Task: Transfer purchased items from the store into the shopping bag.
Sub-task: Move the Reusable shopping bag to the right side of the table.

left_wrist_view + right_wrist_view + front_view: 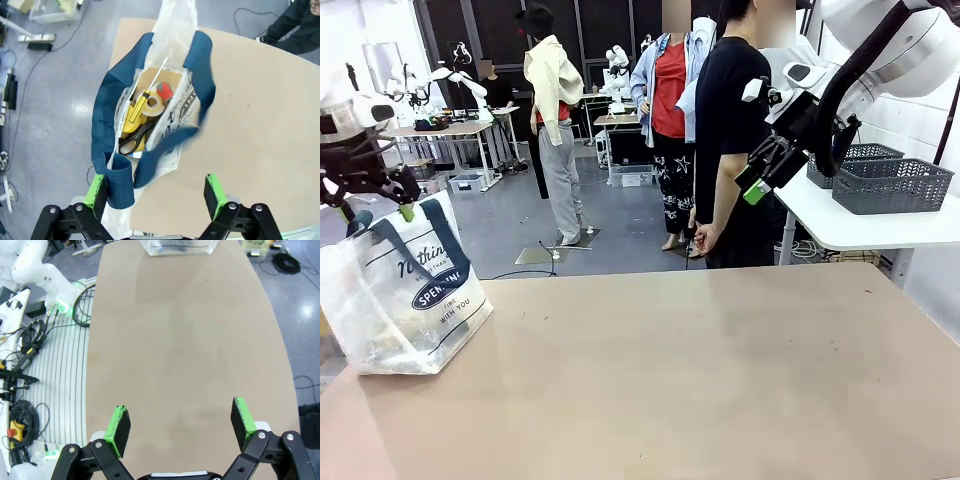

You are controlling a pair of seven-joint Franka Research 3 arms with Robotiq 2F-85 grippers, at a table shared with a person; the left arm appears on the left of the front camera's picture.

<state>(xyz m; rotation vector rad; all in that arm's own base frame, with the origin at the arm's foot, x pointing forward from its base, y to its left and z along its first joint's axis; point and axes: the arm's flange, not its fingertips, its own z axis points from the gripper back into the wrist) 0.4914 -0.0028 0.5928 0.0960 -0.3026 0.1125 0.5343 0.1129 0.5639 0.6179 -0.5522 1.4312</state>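
Observation:
The shopping bag stands at the table's left edge, whitish with navy straps and an oval logo. My left gripper hovers just above its handles. In the left wrist view this gripper is open, looking straight down into the bag. One navy strap hangs against the left green pad, not clamped. Inside lie purchased items: a tan box, a tape roll, a yellow pack, a red piece and black scissors. My right gripper is raised at the upper right, open and holding nothing.
Dark grey slotted baskets sit on a white side table at the right; I cannot tell whether one is the store. A person in black stands beyond the far edge. Bare tan tabletop stretches right of the bag.

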